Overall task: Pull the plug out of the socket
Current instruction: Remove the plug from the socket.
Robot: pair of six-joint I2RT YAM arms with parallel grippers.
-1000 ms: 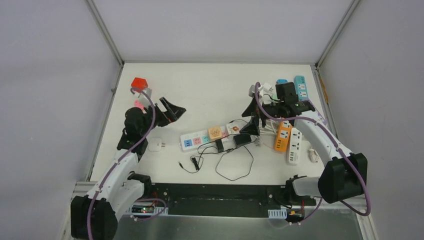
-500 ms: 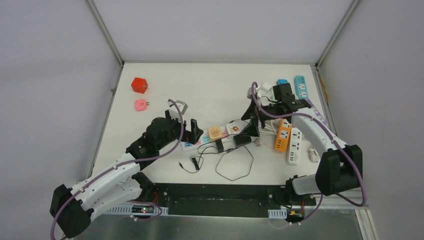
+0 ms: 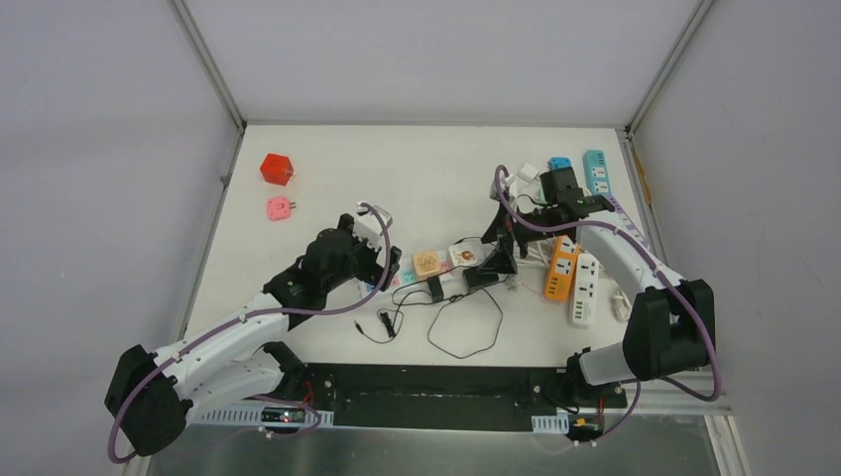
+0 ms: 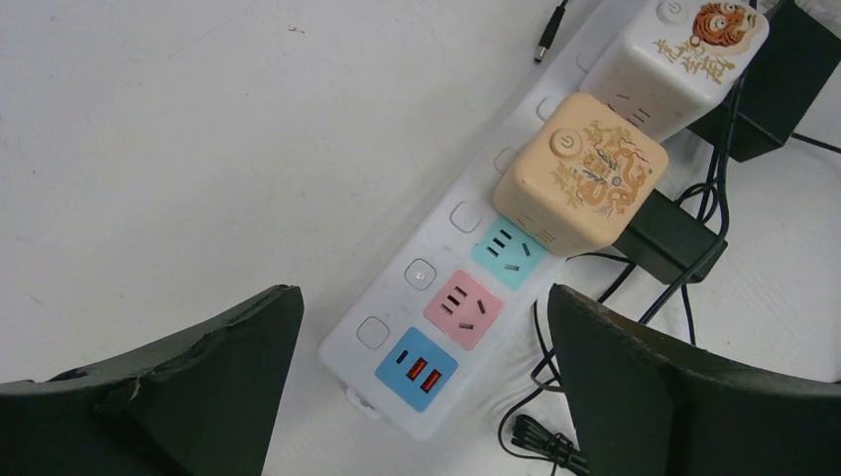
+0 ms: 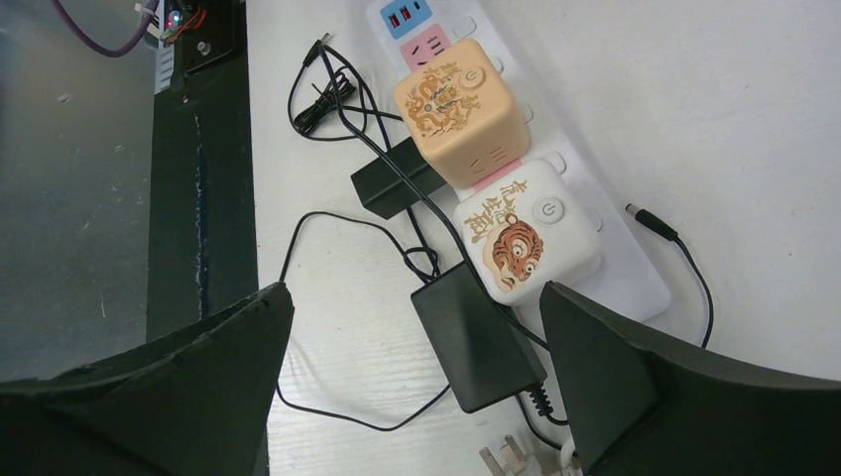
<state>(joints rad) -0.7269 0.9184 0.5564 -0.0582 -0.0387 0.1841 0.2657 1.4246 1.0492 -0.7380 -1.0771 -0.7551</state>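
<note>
Left tool (image 4: 421,309) is spread wide with nothing in it, hovering right over the USB end of the long white power strip (image 4: 441,248). Just past the strip's blue, pink and teal sockets, a peach cube plug with a gold pattern (image 4: 580,183) sits pushed into it, with a white tiger-print cube plug (image 4: 694,50) next along. Right tool (image 5: 417,297) is wide apart and empty too, hanging over the tiger cube's end. A black power brick (image 5: 476,347) and thin black cables (image 5: 325,99) lie beside the strip on the white surface (image 5: 744,119).
</note>
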